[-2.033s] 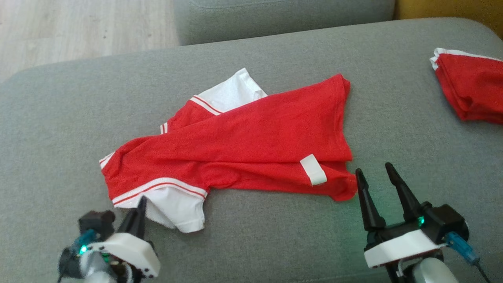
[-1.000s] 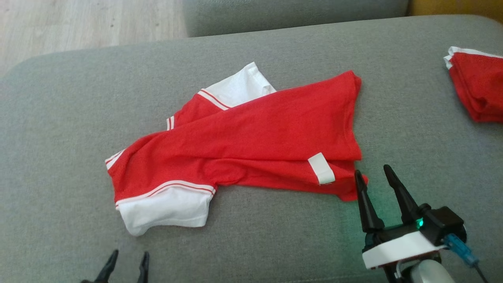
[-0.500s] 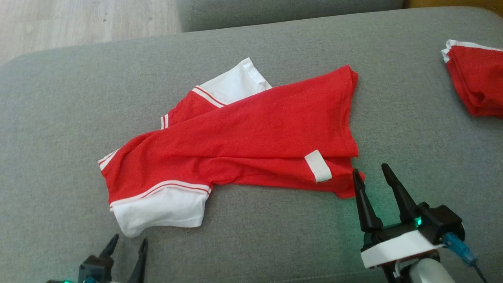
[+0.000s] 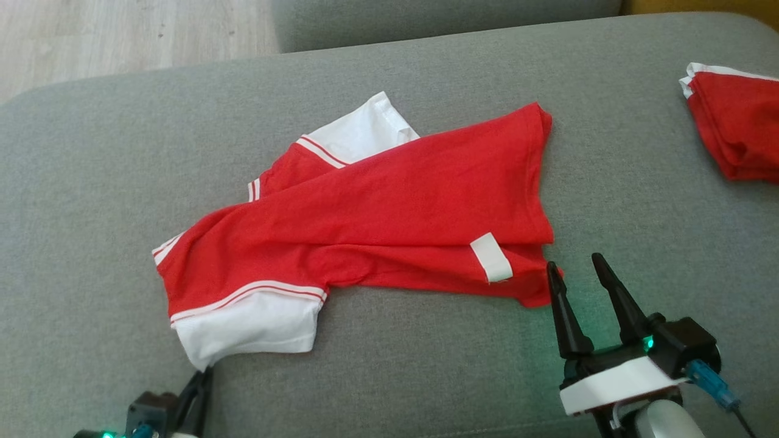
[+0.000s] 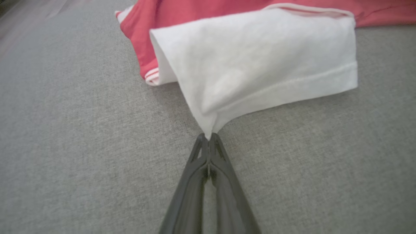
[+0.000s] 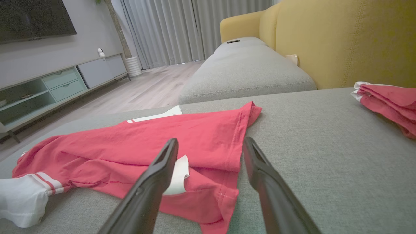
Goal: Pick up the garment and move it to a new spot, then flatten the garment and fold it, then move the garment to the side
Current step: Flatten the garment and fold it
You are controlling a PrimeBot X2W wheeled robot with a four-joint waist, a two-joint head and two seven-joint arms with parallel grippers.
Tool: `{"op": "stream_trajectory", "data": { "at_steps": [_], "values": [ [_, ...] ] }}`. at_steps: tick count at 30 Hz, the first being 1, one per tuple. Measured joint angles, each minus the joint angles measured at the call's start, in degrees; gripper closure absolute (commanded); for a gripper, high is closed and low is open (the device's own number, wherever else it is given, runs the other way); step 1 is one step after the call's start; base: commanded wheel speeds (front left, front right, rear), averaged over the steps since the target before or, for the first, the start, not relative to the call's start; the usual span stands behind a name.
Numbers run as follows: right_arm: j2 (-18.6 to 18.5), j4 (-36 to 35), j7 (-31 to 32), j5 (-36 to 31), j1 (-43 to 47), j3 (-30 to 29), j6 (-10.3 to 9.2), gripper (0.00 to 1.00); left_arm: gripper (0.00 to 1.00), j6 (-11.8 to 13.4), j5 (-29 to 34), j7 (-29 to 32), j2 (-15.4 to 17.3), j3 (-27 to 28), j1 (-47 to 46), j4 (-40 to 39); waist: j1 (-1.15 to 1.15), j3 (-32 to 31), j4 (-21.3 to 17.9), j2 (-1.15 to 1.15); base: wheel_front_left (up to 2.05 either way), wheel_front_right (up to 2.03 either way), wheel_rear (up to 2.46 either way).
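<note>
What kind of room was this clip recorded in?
Most likely a home living room: a mustard-yellow upholstered sofa, a dark flat television screen above a low grey-green media cabinet, and floor-length grey curtains.

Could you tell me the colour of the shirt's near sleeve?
White sleeve, best in left wrist view.

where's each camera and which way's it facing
head view: on the head, facing down at the red garment on grey sofa; left pincer, right pincer at bottom.
left wrist view: left wrist, low, along its shut pincer pinching the white sleeve.
right wrist view: right wrist, along its open pincer across the garment.
head and right wrist share the folded red pile.
</note>
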Motion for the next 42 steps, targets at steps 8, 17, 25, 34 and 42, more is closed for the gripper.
{"op": "stream_trajectory", "data": {
  "at_steps": [8,17,25,34,42],
  "values": [
    [-0.58,0.13,0.0,-0.04,0.01,0.07,0.0,0.0,1.0,-2.08,0.49,0.0,0.07,-0.22,0.01,-1.21,0.0,-0.38,0.8,0.0,0.0,0.0,0.0],
    [-2.05,10.32,0.0,0.35,0.96,2.33,0.0,0.0,1.0,-5.02,-10.06,-0.07,-1.53,2.21,2.25,-21.09,0.0,-0.69,2.34,0.0,0.0,0.0,0.0],
    [-1.38,16.16,0.0,1.3,-0.27,0.93,0.0,0.0,1.0,-5.03,-16.27,-0.07,-1.66,3.45,3.31,-28.41,0.0,-0.55,3.04,0.0,0.0,0.0,0.0],
    [-1.09,17.1,0.0,5.13,-3.67,0.21,0.0,0.0,1.0,-5.03,-17.38,-0.07,-1.07,3.65,3.18,-28.56,0.0,-0.17,3.45,0.0,0.0,0.0,0.0],
    [-2.8,16.83,0.0,11.38,-4.36,4.25,0.0,0.0,1.0,-5.03,-18.29,-0.07,-1.05,5.05,1.29,-28.48,0.0,0.07,3.8,0.0,0.0,0.0,0.0]
  ]
}}
